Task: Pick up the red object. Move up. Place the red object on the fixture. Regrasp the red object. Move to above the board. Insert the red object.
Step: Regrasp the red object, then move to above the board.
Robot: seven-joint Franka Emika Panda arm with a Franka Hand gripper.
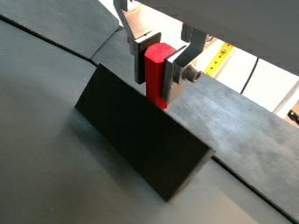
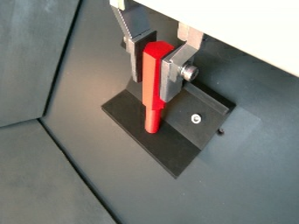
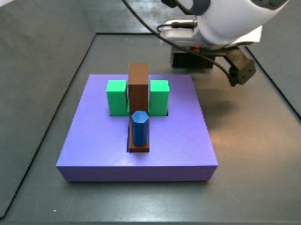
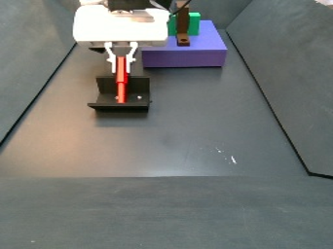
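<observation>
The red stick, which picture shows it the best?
A wrist view shows the red stick best: its whole length, gripper jaws on its upper part, tip on the fixture. The other wrist view hides its foot behind the fixture's wall. One side view shows it small; the other hides it behind the arm.

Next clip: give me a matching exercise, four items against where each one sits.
Items:
1. red peg
2. fixture
3. blue cylinder
4. end effector

Places:
A. on the purple board
B. on the grey floor beside the board
C. between the end effector's fingers, lower end on the fixture
D. above the fixture, gripping the peg

Pairs: 1-C, 2-B, 3-A, 4-D
</observation>
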